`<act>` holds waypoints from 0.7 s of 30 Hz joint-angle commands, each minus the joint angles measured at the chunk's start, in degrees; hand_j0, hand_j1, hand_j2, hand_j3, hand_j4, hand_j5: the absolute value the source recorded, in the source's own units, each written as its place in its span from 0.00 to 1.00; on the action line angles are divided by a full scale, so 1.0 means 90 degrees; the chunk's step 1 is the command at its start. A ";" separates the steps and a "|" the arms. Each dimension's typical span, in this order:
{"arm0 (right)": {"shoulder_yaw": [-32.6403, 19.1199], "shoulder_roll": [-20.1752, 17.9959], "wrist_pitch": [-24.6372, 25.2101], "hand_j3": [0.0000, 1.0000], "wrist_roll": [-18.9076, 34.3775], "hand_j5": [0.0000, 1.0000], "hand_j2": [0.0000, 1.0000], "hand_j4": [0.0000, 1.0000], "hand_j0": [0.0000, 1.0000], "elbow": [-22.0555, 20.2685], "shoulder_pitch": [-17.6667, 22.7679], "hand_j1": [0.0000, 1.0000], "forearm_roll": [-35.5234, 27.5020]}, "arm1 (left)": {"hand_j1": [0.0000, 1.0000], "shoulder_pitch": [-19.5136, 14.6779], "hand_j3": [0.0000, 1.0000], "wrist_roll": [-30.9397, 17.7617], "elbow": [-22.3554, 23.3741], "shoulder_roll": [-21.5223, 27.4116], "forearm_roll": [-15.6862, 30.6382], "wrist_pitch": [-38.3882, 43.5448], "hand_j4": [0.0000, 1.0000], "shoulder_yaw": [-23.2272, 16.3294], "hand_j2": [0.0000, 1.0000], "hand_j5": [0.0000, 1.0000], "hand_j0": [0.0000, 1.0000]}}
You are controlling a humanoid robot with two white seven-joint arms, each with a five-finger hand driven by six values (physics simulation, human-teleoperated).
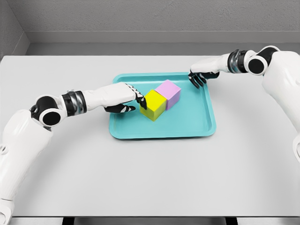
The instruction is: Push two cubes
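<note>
A yellow cube [153,105] and a pink cube [168,93] stand side by side, touching, in the middle of a teal tray [161,129]. My left hand [132,100] reaches over the tray's left rim, its fingertips against the yellow cube's left face, fingers stretched out and holding nothing. My right hand [198,78] hovers at the tray's far right corner, a short gap away from the pink cube, its fingers relaxed and pointing down.
The tray lies on a pale grey table [70,178] whose far edge stands a little way from a grey wall. Both white arms come in from the sides of the table.
</note>
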 commanded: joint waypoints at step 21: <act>-0.0052 -0.0078 0.0015 0.15 -0.0001 0.15 0.15 0.15 0.15 -0.0052 -0.0020 0.15 -0.0073 | 0.56 -0.0010 0.56 -0.0005 0.0314 0.0094 -0.0064 -0.0003 0.56 0.0083 0.56 0.56 0.56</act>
